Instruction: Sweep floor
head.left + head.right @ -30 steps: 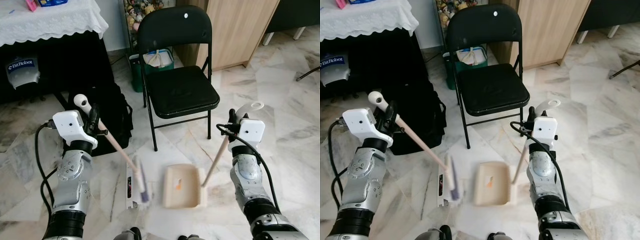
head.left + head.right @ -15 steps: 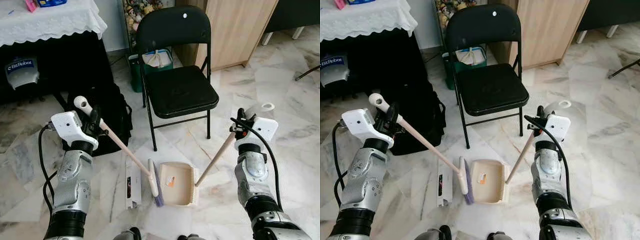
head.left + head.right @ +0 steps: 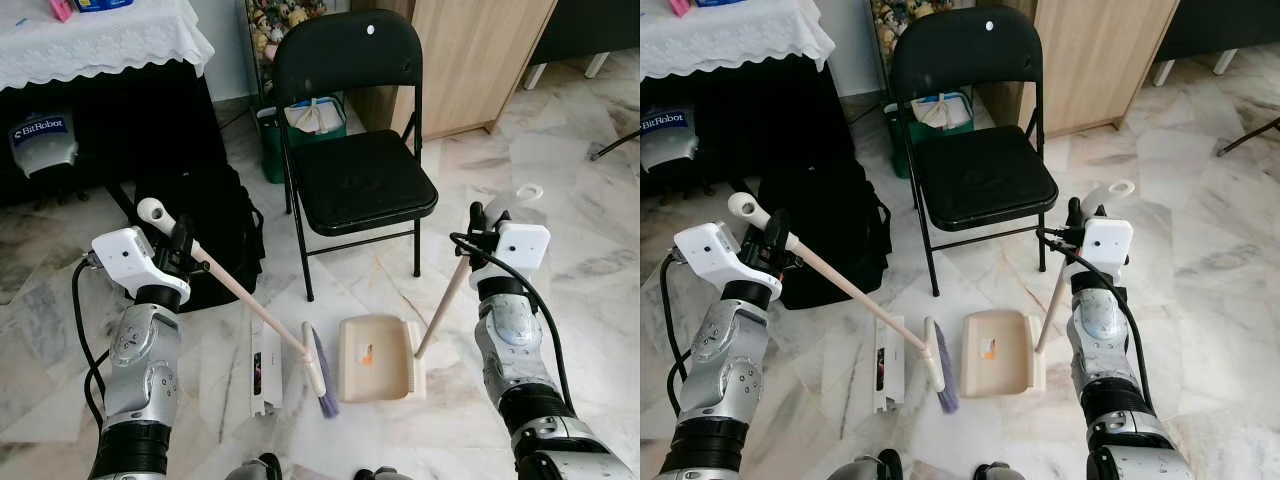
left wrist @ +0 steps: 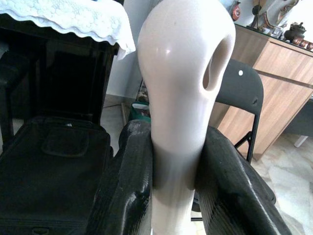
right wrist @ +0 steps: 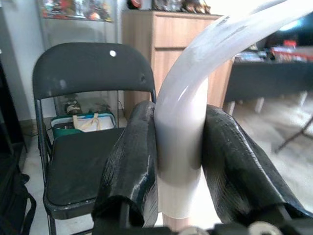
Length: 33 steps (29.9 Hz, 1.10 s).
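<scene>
Your left gripper point(image 4: 173, 181) squeezes the broom point(image 3: 250, 306) handle tight — its brush sits low in the middle, just beside the dustpan point(image 3: 375, 357). Your right gripper point(image 5: 178, 171) is closed around the dustpan's handle.

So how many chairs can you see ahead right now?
1: a black folding chair straight ahead, just beyond the dustpan and broom. Others could be out of frame.

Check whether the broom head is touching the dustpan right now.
Apart. In the left eye view a strip of bare floor separates the broom head from the near edge of the dustpan; the right eye view shows the same gap.
</scene>
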### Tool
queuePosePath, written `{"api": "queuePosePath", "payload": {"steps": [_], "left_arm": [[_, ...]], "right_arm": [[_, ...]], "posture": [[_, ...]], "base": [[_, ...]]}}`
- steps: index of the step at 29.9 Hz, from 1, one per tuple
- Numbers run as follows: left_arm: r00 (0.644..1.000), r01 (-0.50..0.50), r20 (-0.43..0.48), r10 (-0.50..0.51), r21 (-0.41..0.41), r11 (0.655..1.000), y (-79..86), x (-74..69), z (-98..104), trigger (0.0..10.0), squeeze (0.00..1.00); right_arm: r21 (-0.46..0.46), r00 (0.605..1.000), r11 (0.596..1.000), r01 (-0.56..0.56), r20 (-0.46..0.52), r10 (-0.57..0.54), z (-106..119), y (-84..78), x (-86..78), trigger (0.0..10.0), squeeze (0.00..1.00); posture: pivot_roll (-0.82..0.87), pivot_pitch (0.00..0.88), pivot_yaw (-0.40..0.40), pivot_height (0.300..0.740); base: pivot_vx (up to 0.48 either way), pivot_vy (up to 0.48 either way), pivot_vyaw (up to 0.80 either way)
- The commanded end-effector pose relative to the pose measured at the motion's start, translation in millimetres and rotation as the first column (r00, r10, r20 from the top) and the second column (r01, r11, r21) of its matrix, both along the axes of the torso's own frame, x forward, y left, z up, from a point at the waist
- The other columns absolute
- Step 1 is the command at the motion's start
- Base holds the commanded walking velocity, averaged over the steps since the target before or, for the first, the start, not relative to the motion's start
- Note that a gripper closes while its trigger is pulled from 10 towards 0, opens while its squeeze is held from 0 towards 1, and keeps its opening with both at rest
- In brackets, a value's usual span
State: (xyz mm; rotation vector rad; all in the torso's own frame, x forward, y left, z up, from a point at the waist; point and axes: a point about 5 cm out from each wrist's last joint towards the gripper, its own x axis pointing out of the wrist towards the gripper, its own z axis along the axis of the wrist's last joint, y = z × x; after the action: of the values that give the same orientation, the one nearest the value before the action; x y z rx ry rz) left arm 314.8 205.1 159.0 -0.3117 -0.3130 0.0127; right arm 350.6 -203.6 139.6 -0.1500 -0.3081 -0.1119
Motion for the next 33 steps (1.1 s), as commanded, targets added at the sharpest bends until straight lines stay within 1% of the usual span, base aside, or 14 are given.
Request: {"api": "queuePosePath", "payload": {"steps": [1, 4, 6, 12, 15, 19, 20, 21, 22, 23, 26, 27, 30, 33], "left_arm": [[1.000, -0.003, 0.029, 0.003, 0.004, 1.000, 3.8, -2.0, 6, 10.0, 0.00], [1.000, -0.001, 0.029, 0.001, 0.003, 1.000, 3.5, -2.1, 5, 10.0, 0.00], [1.000, 0.002, 0.026, -0.002, 0.003, 1.000, 2.2, -2.0, 4, 10.0, 0.00], [0.999, -0.014, 0.037, 0.014, 0.020, 1.000, 2.0, -2.2, 5, 10.0, 0.00], [0.994, -0.078, 0.075, 0.075, 0.045, 0.996, 6.4, -3.0, 14, 10.0, 0.00], [0.987, -0.106, 0.124, 0.104, 0.013, 0.994, 11.4, -1.9, 29, 10.0, 0.00], [0.984, -0.109, 0.143, 0.107, 0.008, 0.994, 12.3, -1.4, 35, 10.0, 0.00], [0.970, -0.139, 0.206, 0.132, 0.020, 0.990, 15.3, -2.7, 53, 10.0, 0.00], [0.970, -0.139, 0.206, 0.132, 0.020, 0.990, 15.3, -2.7, 53, 10.0, 0.00], [0.953, -0.180, 0.260, 0.158, 0.061, 0.982, 17.5, -4.8, 66, 10.0, 0.00], [0.942, -0.202, 0.298, 0.155, 0.136, 0.970, 15.6, -6.1, 76, 10.0, 0.00], [0.937, -0.203, 0.325, 0.129, 0.208, 0.957, 11.1, -6.6, 81, 10.0, 0.00], [0.940, -0.186, 0.333, 0.075, 0.315, 0.931, 1.3, -6.4, 81, 10.0, 0.00], [0.948, -0.173, 0.317, 0.036, 0.416, 0.893, -6.8, -6.3, 74, 10.0, 0.00]], "right_arm": [[-0.048, 0.998, 0.999, -0.012, 0.063, 0.015, 14, 1.7, 2.1, 10.0, 0.00], [-0.092, 0.997, 0.996, -0.022, 0.074, 0.028, 16, 6.0, 2.7, 10.0, 0.00], [-0.151, 0.995, 0.988, -0.033, 0.087, 0.047, 18, 11.4, 2.6, 10.0, 0.00], [-0.212, 0.992, 0.976, -0.048, 0.108, 0.072, 20, 18.2, 1.7, 10.0, 0.00], [-0.207, 0.991, 0.977, -0.053, 0.113, 0.077, 20, 20.6, 1.2, 10.0, 0.00], [-0.204, 0.991, 0.978, -0.053, 0.108, 0.076, 18, 21.2, 0.4, 10.0, 0.00], [-0.201, 0.991, 0.978, -0.054, 0.105, 0.077, 17, 21.6, 0.2, 10.0, 0.00], [-0.199, 0.992, 0.978, -0.057, 0.098, 0.078, 15, 22.5, -0.4, 10.0, 0.00], [-0.199, 0.992, 0.978, -0.057, 0.098, 0.078, 15, 22.5, -0.4, 10.0, 0.00], [-0.191, 0.993, 0.980, -0.057, 0.093, 0.076, 13, 22.5, -0.8, 10.0, 0.00], [-0.172, 0.994, 0.984, -0.053, 0.086, 0.069, 12, 21.7, -1.3, 10.0, 0.00], [-0.167, 0.995, 0.985, -0.051, 0.081, 0.066, 10, 21.3, -1.8, 10.0, 0.00], [-0.163, 0.995, 0.985, -0.052, 0.071, 0.064, 7, 21.5, -2.7, 10.0, 0.00], [-0.156, 0.996, 0.986, -0.052, 0.065, 0.063, 5, 21.9, -3.1, 10.0, 0.00]], "posture": [[0.04, 0.183, -0.002, 0.740], [0.04, 0.176, -0.003, 0.740], [0.04, 0.172, -0.003, 0.740], [0.04, 0.165, -0.003, 0.740], [0.04, 0.165, -0.003, 0.740], [0.03, 0.158, -0.005, 0.740], [0.04, 0.158, -0.006, 0.740], [0.04, 0.158, -0.006, 0.740], [0.04, 0.158, -0.006, 0.740], [0.03, 0.159, -0.007, 0.740], [0.03, 0.159, -0.007, 0.740], [0.04, 0.161, -0.008, 0.740], [0.04, 0.166, -0.006, 0.740], [0.04, 0.168, -0.005, 0.740]], "base": [[0.000, 0.000, 0.00], [0.000, 0.000, 0.00], [0.000, 0.000, 0.00], [0.000, 0.000, 0.00], [0.000, 0.000, 0.00], [0.000, 0.000, 0.00], [0.000, 0.000, 0.00], [0.000, 0.000, 0.00], [0.000, 0.000, 0.00], [0.000, 0.000, 0.00], [0.000, 0.000, 0.00], [0.000, 0.000, 0.00], [0.000, 0.000, 0.00], [0.000, 0.000, 0.00]]}}
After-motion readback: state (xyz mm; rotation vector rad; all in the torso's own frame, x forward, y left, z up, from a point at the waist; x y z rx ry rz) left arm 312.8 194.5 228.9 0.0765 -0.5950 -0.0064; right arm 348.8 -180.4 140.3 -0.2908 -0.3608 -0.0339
